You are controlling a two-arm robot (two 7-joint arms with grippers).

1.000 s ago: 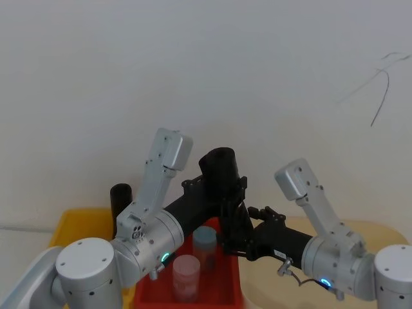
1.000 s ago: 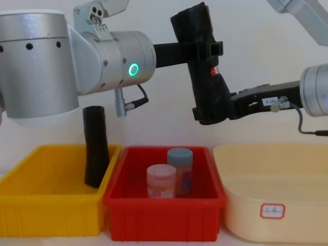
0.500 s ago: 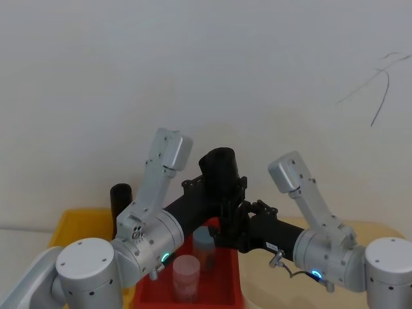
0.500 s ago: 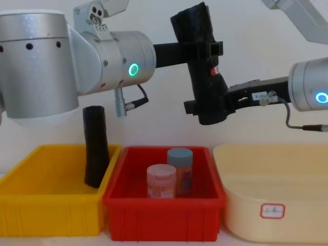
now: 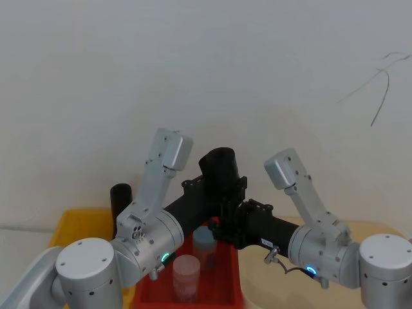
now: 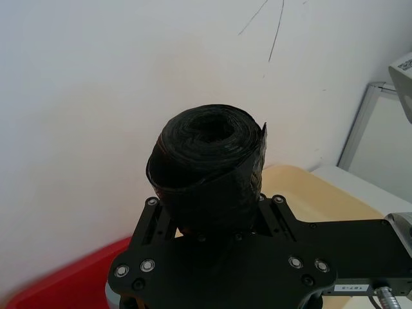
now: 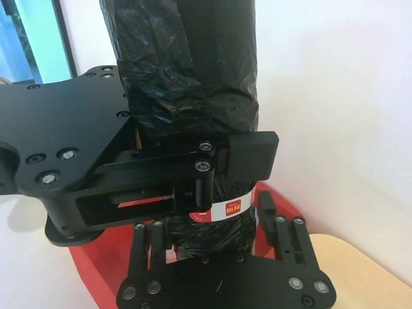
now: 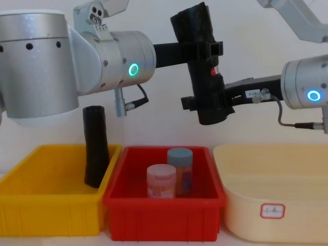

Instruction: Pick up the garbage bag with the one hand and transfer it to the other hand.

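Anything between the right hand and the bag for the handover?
Nothing visible. The right hand sits around the lower end of the bag, just below the left hand, which grips its middle.

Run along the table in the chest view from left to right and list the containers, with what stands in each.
yellow bin (black roll standing at its right end) → red bin (pink jar, blue-lidded jar) → cream tub

Left tool (image 8: 204, 50) clamped, right tool (image 8: 207, 102) spread below
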